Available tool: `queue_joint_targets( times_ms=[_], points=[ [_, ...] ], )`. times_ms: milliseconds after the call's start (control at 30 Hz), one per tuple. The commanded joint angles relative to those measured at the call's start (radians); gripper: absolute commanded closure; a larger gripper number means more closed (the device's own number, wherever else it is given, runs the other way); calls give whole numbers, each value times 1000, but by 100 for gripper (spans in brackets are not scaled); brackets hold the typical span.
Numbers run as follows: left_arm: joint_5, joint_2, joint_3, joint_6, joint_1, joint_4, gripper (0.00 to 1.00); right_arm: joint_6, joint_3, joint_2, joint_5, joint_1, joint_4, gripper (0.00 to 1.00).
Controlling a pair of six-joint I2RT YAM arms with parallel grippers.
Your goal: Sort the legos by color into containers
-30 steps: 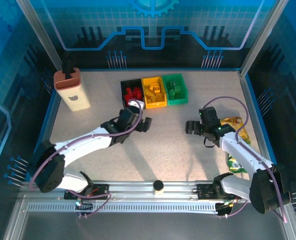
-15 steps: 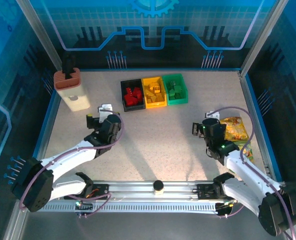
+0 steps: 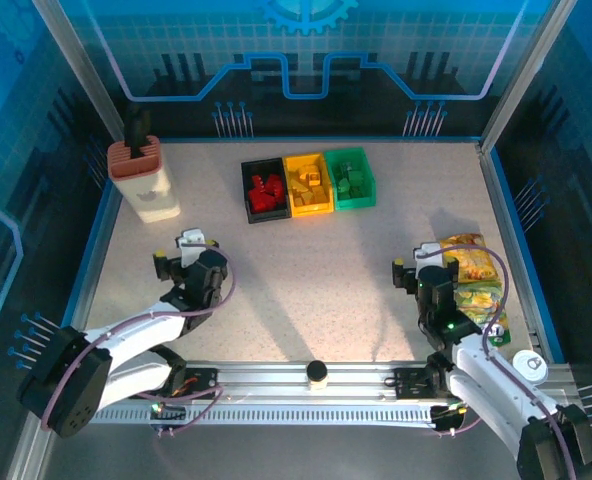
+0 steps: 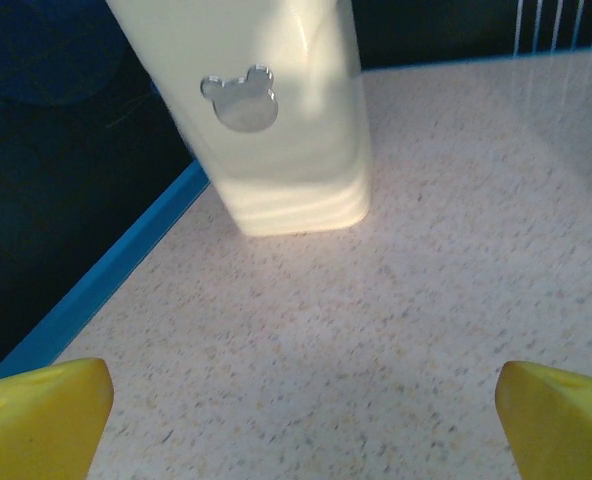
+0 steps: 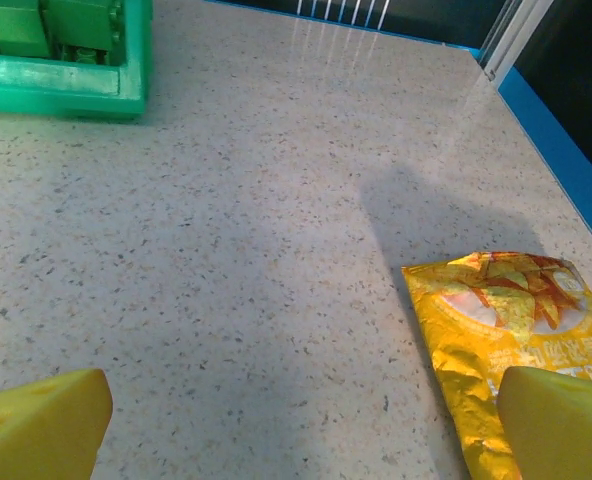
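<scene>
legos (image 3: 266,188) sorted inside black bin (image 3: 266,215), yellow bin (image 3: 312,209) and green bin (image 3: 356,201), upper centre | left jaws and right jaws wide apart, empty | risk: right jaws near snack bag (image 5: 506,320), lower right, could snag it; left jaws face beige holder (image 4: 276,120), could topple it

Three bins stand touching in a row at the far middle of the speckled table (image 3: 346,270), the black bin (image 3: 246,192) holding red legos (image 3: 266,190), the yellow bin (image 3: 311,209) yellow legos (image 3: 309,182), the green bin (image 3: 354,203) green legos (image 3: 349,177), with the left gripper (image 3: 176,250) and right gripper (image 3: 411,262) well apart from them.
</scene>
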Motion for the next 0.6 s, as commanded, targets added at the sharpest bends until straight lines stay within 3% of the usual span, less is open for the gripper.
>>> queue_joint_targets(
  times_ms=[0, 200, 267, 300, 367, 433, 500, 567],
  points=[
    [55, 0, -79, 69, 23, 303, 1, -21, 0, 80, 5, -45, 226, 0],
    [150, 223, -112, 210, 111, 751, 1, -68, 23, 430, -18, -92, 648, 0],
    [195, 372, -122, 303, 130, 1002, 1, -109, 8, 571, -31, -96, 888, 0],
    [208, 405, -93, 322, 137, 1008, 1, -105, -2, 655, -37, -98, 1004, 0],
    [405, 502, -65, 271, 222, 1024, 1, -106, 0, 855, -125, -135, 1239, 0],
    [442, 476, -26, 275, 223, 901, 1, -148, 79, 771, -181, -99, 953, 0],
    [496, 471, -42, 257, 243, 913, 1, -126, 77, 812, -226, -134, 1013, 0],
    [531, 491, -83, 280, 236, 1004, 1, -151, 52, 912, -224, -134, 1198, 0]
  ],
)
